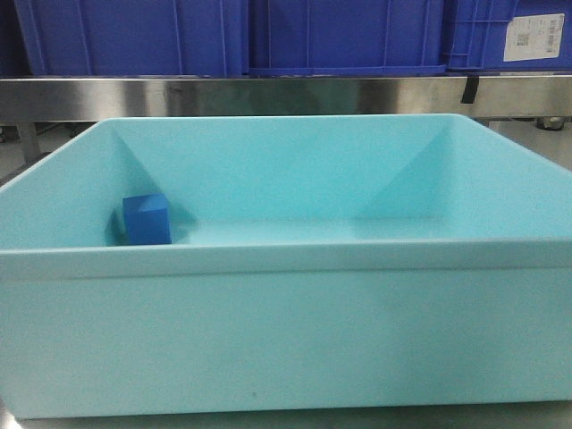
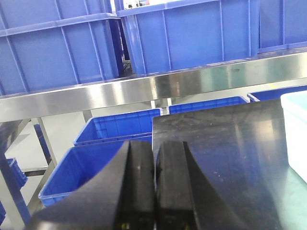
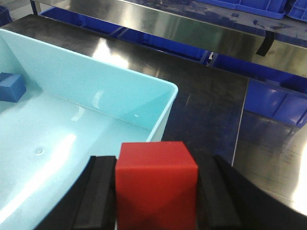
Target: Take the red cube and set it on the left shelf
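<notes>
Two cubes: the blue cube (image 1: 147,219) rests at the left of the front view, inside the tub and against its left wall. The red cube (image 3: 153,167) sits at the bottom centre of the right wrist view, clamped in the right gripper.
Tub (image 1: 286,340): pale teal, fills the front view. Its walls corral the loose blue cube, and nothing else shows inside.
Left gripper (image 2: 154,153): fingers pressed together on nothing, at the lower centre of its view. It looks parked out of the way, facing the steel shelf (image 2: 144,91) and the blue crates (image 2: 192,33).
Right gripper (image 3: 156,189): pads lie flat on two opposite faces of the red cube, a square hold that should resist twisting. The cube appears lifted, with the tub's right rim behind it.
Stage: by my reading the pick is done and the carry to the left shelf is not yet done.
Table (image 3: 206,110): black and glossy, to the right of the tub.
Strip (image 3: 265,43): black and plain, hanging off the shelf edge at the upper right.
Writing: a white label (image 1: 534,37) sits on a crate at the upper right of the front view. Its print is too small to read. No brand shows on the cubes, tub or grippers.
</notes>
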Motion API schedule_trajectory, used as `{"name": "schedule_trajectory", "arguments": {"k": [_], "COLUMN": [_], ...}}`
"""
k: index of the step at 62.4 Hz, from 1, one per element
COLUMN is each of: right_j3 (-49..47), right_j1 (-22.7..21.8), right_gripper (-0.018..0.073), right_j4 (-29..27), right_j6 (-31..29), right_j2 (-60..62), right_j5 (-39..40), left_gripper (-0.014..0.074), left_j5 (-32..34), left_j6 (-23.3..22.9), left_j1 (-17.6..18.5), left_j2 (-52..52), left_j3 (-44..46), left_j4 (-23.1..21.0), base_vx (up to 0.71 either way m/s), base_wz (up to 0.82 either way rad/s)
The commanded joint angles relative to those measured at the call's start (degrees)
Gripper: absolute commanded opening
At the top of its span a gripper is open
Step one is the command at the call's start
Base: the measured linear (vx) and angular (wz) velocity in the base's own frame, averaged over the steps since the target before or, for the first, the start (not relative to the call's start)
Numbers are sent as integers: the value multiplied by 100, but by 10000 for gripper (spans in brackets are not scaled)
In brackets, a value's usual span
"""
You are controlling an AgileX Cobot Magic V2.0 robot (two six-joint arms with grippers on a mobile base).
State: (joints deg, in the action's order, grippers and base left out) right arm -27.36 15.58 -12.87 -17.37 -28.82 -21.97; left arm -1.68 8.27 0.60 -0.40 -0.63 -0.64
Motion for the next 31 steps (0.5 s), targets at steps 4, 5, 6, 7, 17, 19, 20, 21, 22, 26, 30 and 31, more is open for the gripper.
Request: {"name": "schedule_trajectory", "arguments": {"k": [4, 5, 6, 7, 17, 19, 20, 21, 22, 26, 30, 31], "right_j3": [-189, -189, -189, -189, -189, -189, -189, -189, -189, -189, -189, -189], "right_j1": [-28, -28, -28, -28, -28, -28, -28, -28, -28, -28, -28, -28], "right_gripper": [59, 59, 59, 59, 59, 59, 59, 59, 59, 59, 59, 59], "right_j4": [-54, -54, -54, -54, -54, -54, -54, -54, -54, -54, -54, -54], "right_j6": [-12, -12, -12, -12, -12, -12, -12, -12, -12, -12, -12, -12], "right_j2": [-3, -3, -3, -3, -3, -3, -3, -3, -3, -3, -3, -3], "right_j5": [427, 427, 427, 427, 427, 427, 427, 427, 427, 427, 427, 427], "left_gripper": [106, 106, 106, 106, 106, 106, 106, 106, 106, 106, 106, 106], "left_j5": [516, 516, 516, 516, 516, 516, 516, 516, 516, 516, 516, 516], "left_j6": [3, 3, 3, 3, 3, 3, 3, 3, 3, 3, 3, 3], "left_j1": [7, 7, 7, 7, 7, 7, 7, 7, 7, 7, 7, 7], "left_j2": [-15, -15, -15, -15, -15, -15, -15, -15, -15, -15, -15, -15], "left_j3": [-126, -126, -126, -126, -126, -126, -126, -126, -126, -126, -126, -126], "left_j4": [-27, -27, -27, -27, -27, -27, -27, -27, -27, -27, -27, -27], "base_vx": [0, 0, 0, 0, -4, -8, -3, 0, -8, -7, -9, -7], "base_wz": [0, 0, 0, 0, 4, 46, 17, 2, -43, 1, 13, 35]}}
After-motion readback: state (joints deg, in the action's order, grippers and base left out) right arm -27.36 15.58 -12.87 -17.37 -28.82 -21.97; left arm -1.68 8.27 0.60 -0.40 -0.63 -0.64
